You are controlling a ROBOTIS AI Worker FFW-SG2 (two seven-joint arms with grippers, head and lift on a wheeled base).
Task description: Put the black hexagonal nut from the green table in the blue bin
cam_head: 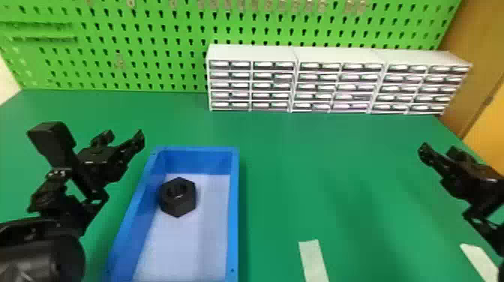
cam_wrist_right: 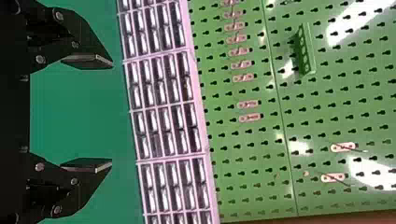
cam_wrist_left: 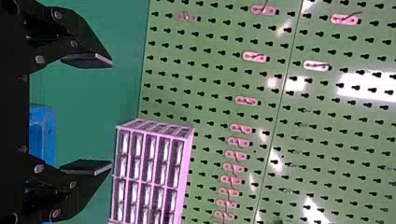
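The black hexagonal nut (cam_head: 177,204) lies inside the blue bin (cam_head: 233,210), on its pale floor close to the left wall. Left of the bin, above the table, is my left gripper (cam_head: 122,138), open and apart from the nut. In the left wrist view the left gripper (cam_wrist_left: 111,115) has its two fingers wide apart with nothing between them, and part of the blue bin (cam_wrist_left: 43,135) shows behind. My right gripper (cam_head: 437,150) stands over the table's right side, far from the bin. The right wrist view has the right gripper (cam_wrist_right: 111,116) open and holding nothing.
White drawer cabinets (cam_head: 337,54) line the back of the green table (cam_head: 318,168), against a green pegboard (cam_head: 150,45). A strip of pale tape (cam_head: 314,260) is on the table right of the bin, and another strip (cam_head: 480,262) lies near the right arm.
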